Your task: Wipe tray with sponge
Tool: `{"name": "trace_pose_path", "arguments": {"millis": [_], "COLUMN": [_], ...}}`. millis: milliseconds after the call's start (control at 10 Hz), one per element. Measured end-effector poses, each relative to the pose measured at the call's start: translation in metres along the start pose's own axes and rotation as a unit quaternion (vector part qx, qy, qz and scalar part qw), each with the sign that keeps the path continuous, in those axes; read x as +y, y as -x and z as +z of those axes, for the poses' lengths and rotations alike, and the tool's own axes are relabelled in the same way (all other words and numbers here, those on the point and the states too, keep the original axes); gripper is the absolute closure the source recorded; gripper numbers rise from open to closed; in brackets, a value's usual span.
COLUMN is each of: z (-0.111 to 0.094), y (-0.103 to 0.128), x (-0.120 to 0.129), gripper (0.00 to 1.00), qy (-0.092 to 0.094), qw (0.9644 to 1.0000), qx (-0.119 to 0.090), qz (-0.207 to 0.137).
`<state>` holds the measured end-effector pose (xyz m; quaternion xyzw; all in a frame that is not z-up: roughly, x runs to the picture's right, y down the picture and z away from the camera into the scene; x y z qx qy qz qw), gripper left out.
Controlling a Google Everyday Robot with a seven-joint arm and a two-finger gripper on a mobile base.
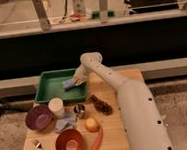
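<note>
On the wooden table [118,137] sits a green tray [51,89] with the gripper [76,82] lowered inside it at the right, pinching a sponge [69,83] that rests on the tray floor, near a purple bowl [38,117]

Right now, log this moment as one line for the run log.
step: wiping | claw: over right part of green tray | sponge: at claw, on tray floor | rest of table: untouched
</note>
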<state>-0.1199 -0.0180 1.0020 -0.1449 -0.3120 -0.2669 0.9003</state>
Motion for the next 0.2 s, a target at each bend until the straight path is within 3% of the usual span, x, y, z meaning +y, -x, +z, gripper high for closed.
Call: {"name": "trace_pose_path", "arguments": {"millis": [200], "z": [0.008], "y": [0.011], "x": [-0.026], "gripper": [0.98], "qy": [-0.012], "qw": [0.9999], "qx": [0.001], "qz": [-0.004]}}
